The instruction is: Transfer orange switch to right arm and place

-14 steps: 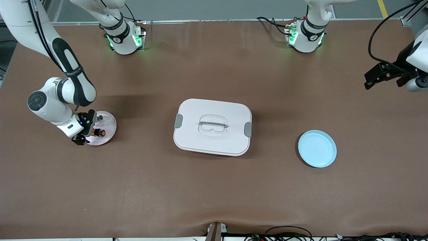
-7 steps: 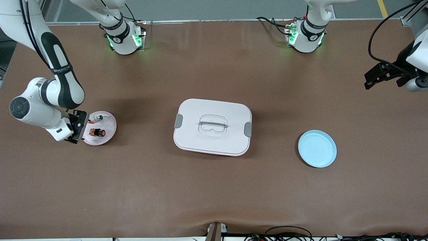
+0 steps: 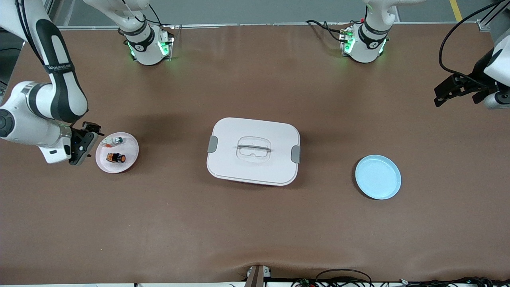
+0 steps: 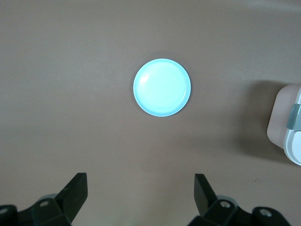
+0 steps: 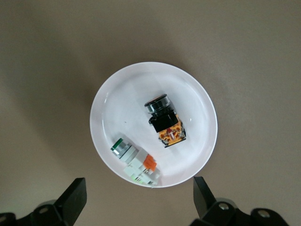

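**Orange switch lies in the white dish, both grippers empty**

Front view: the lidded box (image 3: 253, 151) sits mid-table. Toward the right arm's end of the table from it, the white dish (image 3: 130, 158) holds the orange switch (image 3: 115, 158) and a white-and-silver part (image 3: 113, 140). The right gripper (image 3: 83, 142) hangs just beside the dish, above the table. Toward the left arm's end from the box lies the blue plate (image 3: 377, 177); the left gripper (image 3: 454, 91) waits high above the table edge.

Left wrist view: its released fingers (image 4: 75, 190) spread wide, gripping nothing, above the blue plate (image 4: 162, 87); the box corner (image 4: 288, 125) shows.

Right wrist view: its spread fingers (image 5: 74, 195) are empty. Here too, the switch (image 5: 165, 121) lies on its side, apart from the green-tipped part (image 5: 134, 161).
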`<state>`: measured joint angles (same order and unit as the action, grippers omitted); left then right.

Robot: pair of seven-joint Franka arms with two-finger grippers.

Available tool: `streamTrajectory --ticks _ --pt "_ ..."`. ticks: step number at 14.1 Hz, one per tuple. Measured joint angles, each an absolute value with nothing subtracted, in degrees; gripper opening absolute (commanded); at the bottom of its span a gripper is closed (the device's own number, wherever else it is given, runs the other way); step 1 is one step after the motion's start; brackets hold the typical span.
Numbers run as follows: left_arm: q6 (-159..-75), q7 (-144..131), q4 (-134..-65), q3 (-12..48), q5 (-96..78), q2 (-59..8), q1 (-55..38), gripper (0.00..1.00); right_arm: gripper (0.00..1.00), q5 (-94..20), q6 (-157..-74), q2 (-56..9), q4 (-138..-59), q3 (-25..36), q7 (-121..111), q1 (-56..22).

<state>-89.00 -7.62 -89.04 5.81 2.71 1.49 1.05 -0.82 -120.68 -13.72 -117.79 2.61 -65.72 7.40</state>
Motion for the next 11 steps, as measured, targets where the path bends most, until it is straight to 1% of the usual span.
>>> streamTrajectory --ticks 7,11 --pt "-89.0 -7.6 -89.1 5.8 2.7 1.5 1.0 1.00 1.00 -0.8 -110.7 -4.5 -117.6 1.8 -35.9 2.6" --pt "-89.0 -7.6 -89.1 5.8 2.7 1.5 1.0 1.00 1.00 -0.7 -105.6 -1.3 -116.1 1.8 -24.5 1.9"
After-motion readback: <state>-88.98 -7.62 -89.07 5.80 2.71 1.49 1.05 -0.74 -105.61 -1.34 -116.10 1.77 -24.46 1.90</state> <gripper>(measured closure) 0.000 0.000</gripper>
